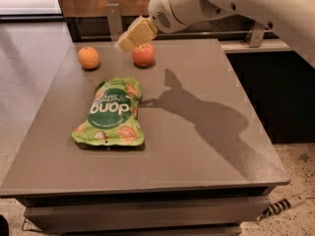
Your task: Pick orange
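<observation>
At the far left of the grey table (206, 156), camera view: orange (88, 57) sits alone near the far edge, upright, nothing touching it, free all round. Reddish apple (143, 55) sits to its right, apart from it, also along the far edge. Green snack bag (113, 113) lies flat nearer the camera, mid-left, well apart from both fruits, so it does not block a reach from above. Gripper (125, 42) hangs above the far edge, tilted down-left, its tip over the apple's upper left side and between the two fruits; it does not touch the apple. Gripper's width: fully open, and it carries nothing visible. White arm (197, 4) comes in from the upper right and throws a long shadow (197, 112) across the table's middle. Judgement: this is the approach step, grasp not yet made; the tool sits closer to the wrong fruit, so the next move likely needs a shift left and then a descent over the orange. Risk: nudging the apple or rolling the orange off the far edge.
</observation>
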Available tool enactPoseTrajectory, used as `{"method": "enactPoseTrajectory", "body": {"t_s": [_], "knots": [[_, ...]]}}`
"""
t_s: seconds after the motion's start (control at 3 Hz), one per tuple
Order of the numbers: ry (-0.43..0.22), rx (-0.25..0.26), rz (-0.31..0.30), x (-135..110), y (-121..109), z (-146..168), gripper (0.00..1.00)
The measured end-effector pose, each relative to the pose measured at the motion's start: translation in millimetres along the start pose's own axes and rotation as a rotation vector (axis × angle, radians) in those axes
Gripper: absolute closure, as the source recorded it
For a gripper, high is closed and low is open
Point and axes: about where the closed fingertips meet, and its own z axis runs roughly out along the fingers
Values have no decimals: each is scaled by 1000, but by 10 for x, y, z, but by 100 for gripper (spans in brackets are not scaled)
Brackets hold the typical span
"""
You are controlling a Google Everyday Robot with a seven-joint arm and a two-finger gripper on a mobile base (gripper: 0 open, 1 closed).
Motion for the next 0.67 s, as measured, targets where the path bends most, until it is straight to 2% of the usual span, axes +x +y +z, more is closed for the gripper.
{"method": "enactPoseTrajectory", "body": {"t_s": [0.33, 0.67], "knots": [[-9, -8, -13, -82, -162, 427, 0], [-32, -48, 9, -37, -170, 800, 0]]}}
